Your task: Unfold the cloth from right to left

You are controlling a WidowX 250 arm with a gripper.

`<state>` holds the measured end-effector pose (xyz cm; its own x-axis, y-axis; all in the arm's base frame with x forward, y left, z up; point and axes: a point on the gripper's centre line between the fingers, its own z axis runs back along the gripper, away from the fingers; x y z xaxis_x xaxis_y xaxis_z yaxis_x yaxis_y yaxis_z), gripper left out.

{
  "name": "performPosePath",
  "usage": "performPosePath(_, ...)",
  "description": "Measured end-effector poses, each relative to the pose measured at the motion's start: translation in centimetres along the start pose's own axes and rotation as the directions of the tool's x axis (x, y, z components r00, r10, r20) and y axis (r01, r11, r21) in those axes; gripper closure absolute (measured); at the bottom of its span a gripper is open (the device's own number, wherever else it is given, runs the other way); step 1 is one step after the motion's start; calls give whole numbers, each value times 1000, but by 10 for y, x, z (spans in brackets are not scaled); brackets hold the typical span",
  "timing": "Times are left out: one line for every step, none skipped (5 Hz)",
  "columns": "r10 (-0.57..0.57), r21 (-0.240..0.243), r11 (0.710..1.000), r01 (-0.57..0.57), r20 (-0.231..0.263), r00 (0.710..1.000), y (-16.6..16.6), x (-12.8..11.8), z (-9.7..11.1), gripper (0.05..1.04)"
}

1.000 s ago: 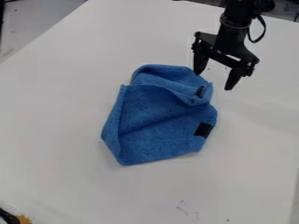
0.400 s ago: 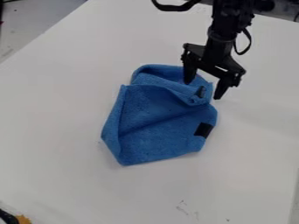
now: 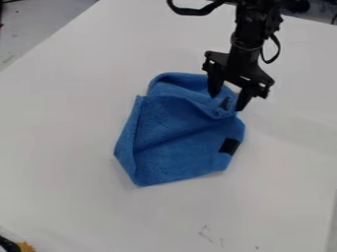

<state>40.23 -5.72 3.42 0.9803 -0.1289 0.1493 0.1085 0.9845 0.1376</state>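
At the upper right of the blue cloth [image 3: 174,142], we see the black gripper [image 3: 227,102] hanging downward, its two fingers apart. One fingertip lies in front of the cloth's upper fold, the other by its right-hand edge, with the upper black patch [image 3: 225,104] between them; we cannot tell whether either touches the fabric. The cloth lies near the middle of the white table [image 3: 79,206], partly folded. We note a raised fold across its upper part, a slanting crease through the broad lower part, and a turned-over strip along its left side. A second black patch [image 3: 229,146] marks the right edge, below the first. From the top edge of the view descends the black arm [image 3: 249,29], with a cable [image 3: 277,49] looped at its side. We observe dark marks [image 3: 207,233] on the table's lower portion.
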Motion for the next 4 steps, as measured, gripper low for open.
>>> performPosePath(-15,-9,1000,15,6,1000,-1,1,0,719)
performPosePath(-9,-13,1000,9,13,1000,0,2,0,936)
performPosePath(2,-16,1000,-2,18,1000,0,1,-4,991)
performPosePath(-1,-17,1000,2,12,1000,0,-2,-6,828)
